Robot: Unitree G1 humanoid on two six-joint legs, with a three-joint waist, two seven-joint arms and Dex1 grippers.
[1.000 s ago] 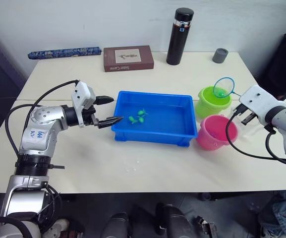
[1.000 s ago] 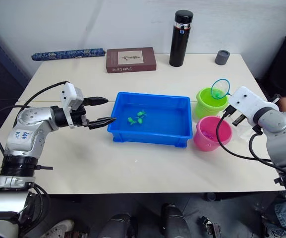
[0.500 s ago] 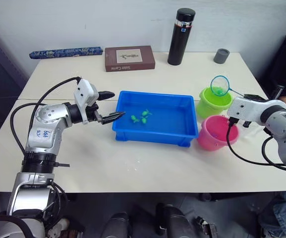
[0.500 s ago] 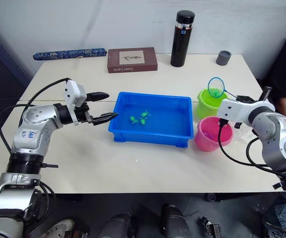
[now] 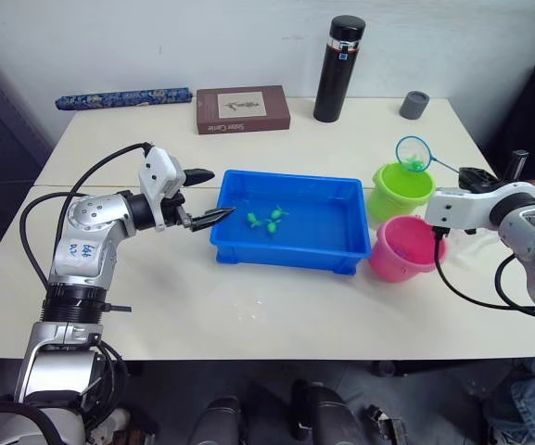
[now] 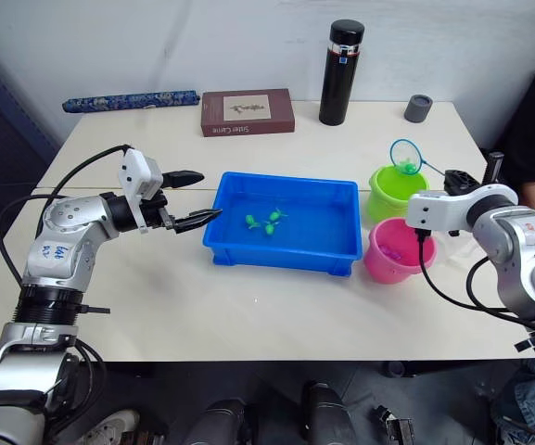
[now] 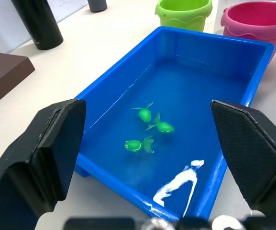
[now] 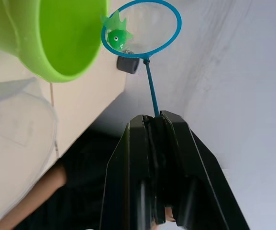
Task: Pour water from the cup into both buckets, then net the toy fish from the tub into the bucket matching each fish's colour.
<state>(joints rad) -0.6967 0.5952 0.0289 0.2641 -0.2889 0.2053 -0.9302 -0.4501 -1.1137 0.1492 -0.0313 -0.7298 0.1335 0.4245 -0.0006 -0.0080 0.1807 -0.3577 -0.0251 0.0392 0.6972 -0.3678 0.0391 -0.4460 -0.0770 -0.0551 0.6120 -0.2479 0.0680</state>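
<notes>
Net (image 5: 414, 154) has risen above green bucket (image 5: 401, 189); right tool (image 8: 152, 125) grasps its handle; left tool (image 5: 207, 195) released

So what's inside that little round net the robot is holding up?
The net, held by the right gripper above the green bucket, carries one green fish. The mesh is see-through, so nothing else seems to be in it. The bucket's bottom is hidden.
</notes>
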